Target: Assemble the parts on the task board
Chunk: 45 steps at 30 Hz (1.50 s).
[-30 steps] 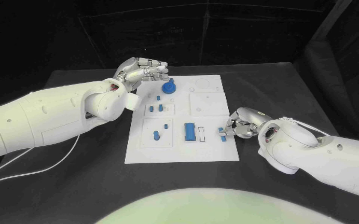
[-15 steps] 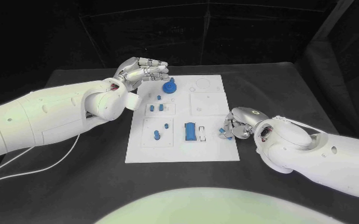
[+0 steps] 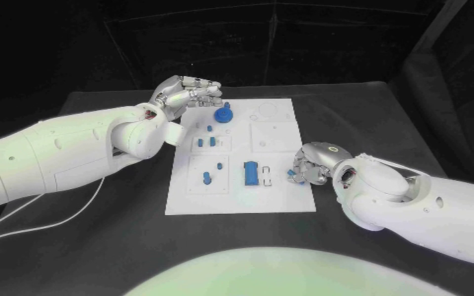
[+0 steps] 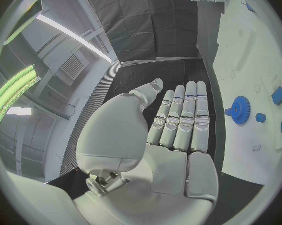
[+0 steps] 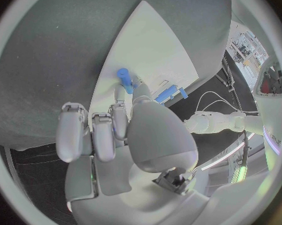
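Where right hand meets task board | grip unclear

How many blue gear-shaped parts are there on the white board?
1. The blue gear stands at the far left corner of the task board, beside the left hand. The right hand covers some of the board's right edge, so another may be hidden.

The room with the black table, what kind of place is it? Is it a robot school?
Probably a robot test lab. Black curtains hang behind the black table, a white task board with blue parts lies on it, and the left wrist view shows an industrial ceiling with strip lights.
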Tool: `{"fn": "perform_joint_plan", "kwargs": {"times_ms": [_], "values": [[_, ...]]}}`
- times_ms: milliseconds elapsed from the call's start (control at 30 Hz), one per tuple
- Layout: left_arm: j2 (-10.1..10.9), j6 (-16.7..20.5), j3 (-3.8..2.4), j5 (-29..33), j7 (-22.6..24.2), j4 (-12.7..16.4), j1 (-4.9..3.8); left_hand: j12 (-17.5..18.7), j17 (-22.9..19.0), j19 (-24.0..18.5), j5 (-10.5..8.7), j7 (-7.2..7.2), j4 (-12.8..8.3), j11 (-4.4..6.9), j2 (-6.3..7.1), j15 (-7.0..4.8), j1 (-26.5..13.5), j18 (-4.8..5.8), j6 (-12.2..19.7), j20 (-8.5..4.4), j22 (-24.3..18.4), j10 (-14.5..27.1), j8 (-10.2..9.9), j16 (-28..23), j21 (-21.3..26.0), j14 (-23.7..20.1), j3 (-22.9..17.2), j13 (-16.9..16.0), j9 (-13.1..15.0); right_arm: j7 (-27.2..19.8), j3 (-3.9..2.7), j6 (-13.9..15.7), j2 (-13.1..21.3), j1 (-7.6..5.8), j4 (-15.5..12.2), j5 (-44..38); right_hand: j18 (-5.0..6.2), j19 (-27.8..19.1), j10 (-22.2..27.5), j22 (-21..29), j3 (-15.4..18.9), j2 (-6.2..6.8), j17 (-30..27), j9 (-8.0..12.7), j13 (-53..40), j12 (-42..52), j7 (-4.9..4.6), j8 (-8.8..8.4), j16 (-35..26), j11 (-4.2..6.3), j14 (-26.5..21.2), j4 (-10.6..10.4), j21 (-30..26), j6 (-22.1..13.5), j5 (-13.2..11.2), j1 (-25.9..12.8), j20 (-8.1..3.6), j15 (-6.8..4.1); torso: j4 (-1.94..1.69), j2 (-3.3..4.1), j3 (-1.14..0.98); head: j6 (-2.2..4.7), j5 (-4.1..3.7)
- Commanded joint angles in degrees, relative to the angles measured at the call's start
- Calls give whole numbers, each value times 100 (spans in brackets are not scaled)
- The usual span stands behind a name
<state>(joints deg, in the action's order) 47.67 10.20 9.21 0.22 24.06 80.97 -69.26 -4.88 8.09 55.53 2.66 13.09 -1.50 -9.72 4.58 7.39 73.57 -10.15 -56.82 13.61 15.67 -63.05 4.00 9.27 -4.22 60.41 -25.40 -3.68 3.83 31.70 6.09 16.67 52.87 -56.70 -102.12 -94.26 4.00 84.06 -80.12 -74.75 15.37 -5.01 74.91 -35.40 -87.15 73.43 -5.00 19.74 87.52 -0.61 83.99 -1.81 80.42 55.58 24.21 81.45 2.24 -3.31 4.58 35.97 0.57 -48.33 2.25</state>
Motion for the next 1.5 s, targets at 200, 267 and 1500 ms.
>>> {"fn": "perform_joint_plan", "kwargs": {"times_ms": [200, 267, 1500], "values": [[7, -46, -3, 13, 10, 8, -6, -15, -7, 27, 11, 5, 29, 6, -37, -6, -19, -33, 39, -7, -8, 48, -8, -28, 27, 38, -2, -5, -1, 253, 70, 342, 162, 75, -200, 555, -72, 37, -37, -32, -296, -366, 1159, 1418, 943, 60, 43, -104, -11, 66, 519, 125, 13, 66, 55, 446, -7, -68, 0, -6, 8, -6, -12], [6, -45, -3, 13, 9, 7, -6, -15, -7, 27, 11, 5, 29, 6, -37, -6, -19, -33, 39, -7, -8, 48, -8, -28, 27, 38, -2, -5, -1, 231, 69, 511, 193, 74, -287, 640, -72, 37, -38, -31, -314, -361, 1159, 1422, 943, 59, 42, -112, -11, 65, 519, 127, 13, 72, 45, 437, -8, -68, -3, -4, 10, 8, -22], [0, -101, -3, 13, -19, 43, -8, -15, -11, 29, 10, 6, 29, 5, -37, -6, -20, -33, 46, -7, -23, 57, -10, -34, 28, 41, 1, -5, -1, 169, 56, 1398, -436, 62, -171, 1634, -82, 81, -211, -94, -763, 47, 1194, 1387, 853, 163, 221, -192, 15, 205, 530, -464, 46, 588, 235, -612, -114, -181, -11, 4, 1, 2, 87]]}}
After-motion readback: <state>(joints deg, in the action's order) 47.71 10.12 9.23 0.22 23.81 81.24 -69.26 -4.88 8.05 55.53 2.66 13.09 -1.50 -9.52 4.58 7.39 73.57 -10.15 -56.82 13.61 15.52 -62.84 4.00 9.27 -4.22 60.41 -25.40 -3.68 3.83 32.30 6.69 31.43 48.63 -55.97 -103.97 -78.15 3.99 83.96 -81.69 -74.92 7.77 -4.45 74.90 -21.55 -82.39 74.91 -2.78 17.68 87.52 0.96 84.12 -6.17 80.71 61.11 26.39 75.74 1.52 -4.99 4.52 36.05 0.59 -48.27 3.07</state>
